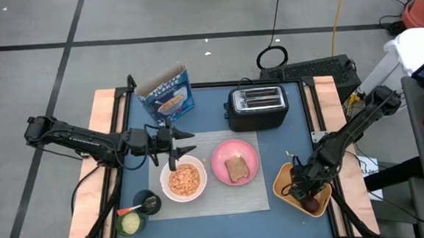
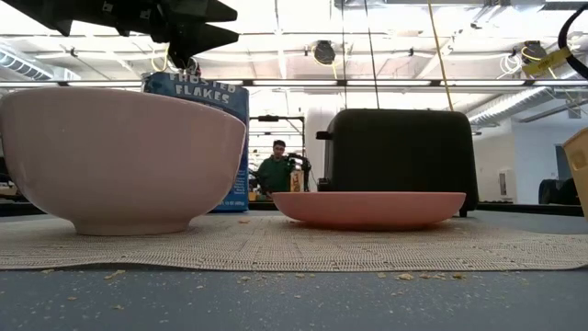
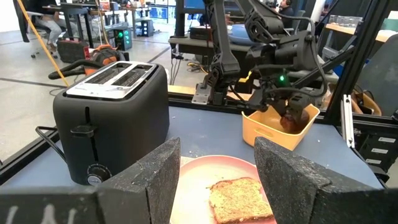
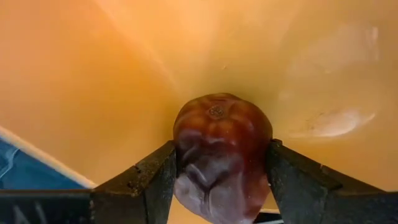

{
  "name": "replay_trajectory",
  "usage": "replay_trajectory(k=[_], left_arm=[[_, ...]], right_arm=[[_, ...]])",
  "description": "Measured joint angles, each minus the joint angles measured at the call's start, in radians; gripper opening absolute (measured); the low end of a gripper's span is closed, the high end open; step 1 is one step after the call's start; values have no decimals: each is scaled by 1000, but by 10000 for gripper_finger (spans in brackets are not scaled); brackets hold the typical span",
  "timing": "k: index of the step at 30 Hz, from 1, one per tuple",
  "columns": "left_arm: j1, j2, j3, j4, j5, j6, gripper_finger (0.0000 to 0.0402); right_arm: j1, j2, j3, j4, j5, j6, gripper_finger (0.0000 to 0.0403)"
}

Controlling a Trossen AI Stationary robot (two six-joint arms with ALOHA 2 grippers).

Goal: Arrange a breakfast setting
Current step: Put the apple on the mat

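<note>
Inside the yellow-orange dish (image 1: pixel 303 191), right of the grey mat (image 1: pixel 209 200), the right gripper (image 4: pixel 221 171) pinches the dark red fruit (image 4: pixel 222 155); the left gripper (image 1: pixel 187 151) hovers spread above the mat's white bowl (image 1: pixel 184 179).

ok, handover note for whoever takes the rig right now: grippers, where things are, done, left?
Left gripper: open, above the mat beside the white bowl.
Right gripper: inside the yellow dish, shut on the dark red fruit.
Done: cereal-filled bowl and pink plate with toast are on the mat.
Left: lift the fruit out and place it. Spoon's in the small dark cup.
</note>
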Motion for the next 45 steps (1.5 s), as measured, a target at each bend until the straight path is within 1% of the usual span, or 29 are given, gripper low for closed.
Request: replay_trajectory(k=[5,16,23,26,28,30,35,38,41,45], left_arm=[[0,0,0,0,0,0,211],[0,0,0,0,0,0,211],[0,0,0,0,0,2,211],[0,0,0,0,0,6,212],[0,0,0,0,0,7,211],[0,0,0,0,0,7,211],[0,0,0,1,0,7,211],[0,0,0,9,0,8,211],[0,0,0,36,0,31,212],[0,7,0,110,-6,109,211]], right_arm=[[-4,-71,0,-5,2,4,215],[-56,-241,0,-58,9,14,215],[-102,-335,0,-53,98,23,215],[-126,-371,0,-16,189,26,215],[-142,-392,0,19,270,23,215],[-157,-408,0,58,376,12,215],[-191,-418,0,190,685,-65,215],[-212,-412,0,287,828,-147,215],[-234,-403,-10,410,924,-252,215],[-270,-377,-56,654,1033,-377,215]])
